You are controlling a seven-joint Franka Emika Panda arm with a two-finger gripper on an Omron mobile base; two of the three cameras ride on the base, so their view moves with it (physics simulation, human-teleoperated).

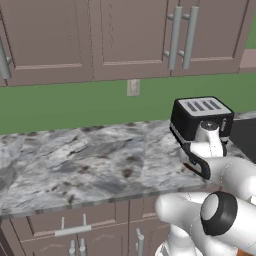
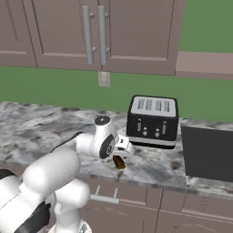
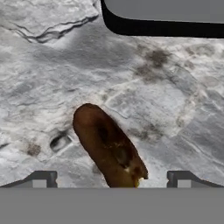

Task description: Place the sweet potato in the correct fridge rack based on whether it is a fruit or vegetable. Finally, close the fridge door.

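- Two dark finger tips of the tool (image 3: 112, 179) stand spread wide at the bottom of the hand view, well apart, gripping nothing; the tool is released.
- Between those tips, and running up and away from them, lies the sweet potato (image 3: 109, 146), dark reddish-brown and resting on the marble counter (image 3: 52, 65). In the right base view the tuber (image 2: 119, 162) shows just under the hand, near the counter's front edge.
- By my reading, the step in hand is the pick-up, and the fridge part of the task is not yet begun.
- To do it well, I would lower the hand straight down so the fingers straddle the tuber's thick middle, not its near end, which sits low between the tips.
- Its long axis lies slanted across the gap, so a small roll of the wrist to close across the narrow width should give a firmer hold.
- A rounded body may squirt out if pinched off-centre; closing slowly is safer.
- Farther back stands the black toaster (image 2: 153, 120), near enough that the lift should go upward before swinging away.
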